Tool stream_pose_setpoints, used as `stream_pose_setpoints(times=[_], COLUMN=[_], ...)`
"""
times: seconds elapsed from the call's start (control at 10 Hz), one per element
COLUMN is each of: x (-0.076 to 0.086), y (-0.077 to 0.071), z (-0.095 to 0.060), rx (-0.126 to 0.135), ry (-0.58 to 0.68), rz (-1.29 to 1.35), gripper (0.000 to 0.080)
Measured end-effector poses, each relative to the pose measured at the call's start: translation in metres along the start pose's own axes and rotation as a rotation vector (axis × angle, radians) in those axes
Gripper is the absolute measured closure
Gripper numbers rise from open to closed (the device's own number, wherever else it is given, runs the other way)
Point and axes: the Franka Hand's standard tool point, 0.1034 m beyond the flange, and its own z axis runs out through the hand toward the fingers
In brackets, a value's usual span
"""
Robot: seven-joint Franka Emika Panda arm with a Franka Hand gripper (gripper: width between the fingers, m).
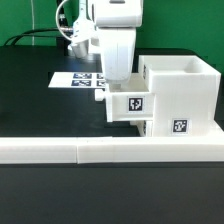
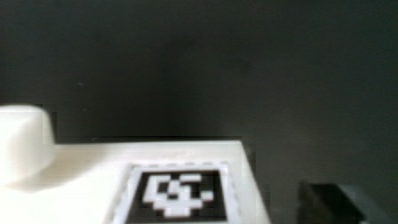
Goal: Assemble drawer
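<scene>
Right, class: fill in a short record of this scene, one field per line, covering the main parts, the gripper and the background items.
case: tall white box, open top, tag on its front
tray: small white tray with tag, at the case's side on the exterior view's left
gripper: at the tray; open or shut cannot be told
marker board: flat on the table behind
rail: long low white rail in front

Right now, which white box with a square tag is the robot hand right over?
The small white plastic tray, sticking out of the tall white case; the gripper is on it.
</scene>
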Motion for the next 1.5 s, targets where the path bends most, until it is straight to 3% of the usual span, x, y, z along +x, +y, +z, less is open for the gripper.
stream_pose_setpoints(times=[0.1, 0.2, 0.3, 0.6, 0.8, 1.0, 1.2, 1.3, 1.5], x=[0.002, 0.003, 0.001, -0.007, -0.027, -0.055, -0.056, -0.068, -0.079], y=[0.001, 0.003, 0.005, 0.01, 0.013, 0.004, 0.005, 0.005, 0.001], z=[-0.003, -0.009, -0.018, -0.042, -0.056, -0.049, -0.045, -0.031, -0.015], rx=[-0.005, 0.002, 0.011, 0.036, 0.04, 0.064, 0.053, 0.047, 0.061], ry=[0.0, -0.004, -0.013, -0.034, -0.043, -0.025, 0.007, 0.069, 0.156], rz=[0.007, 0.012, 0.016, 0.019, -0.02, -0.043, -0.075, -0.077, -0.074], gripper=[0.0221, 0.0221, 0.0165, 0.0151, 0.0151, 0.0151, 0.0151, 0.0151, 0.0151])
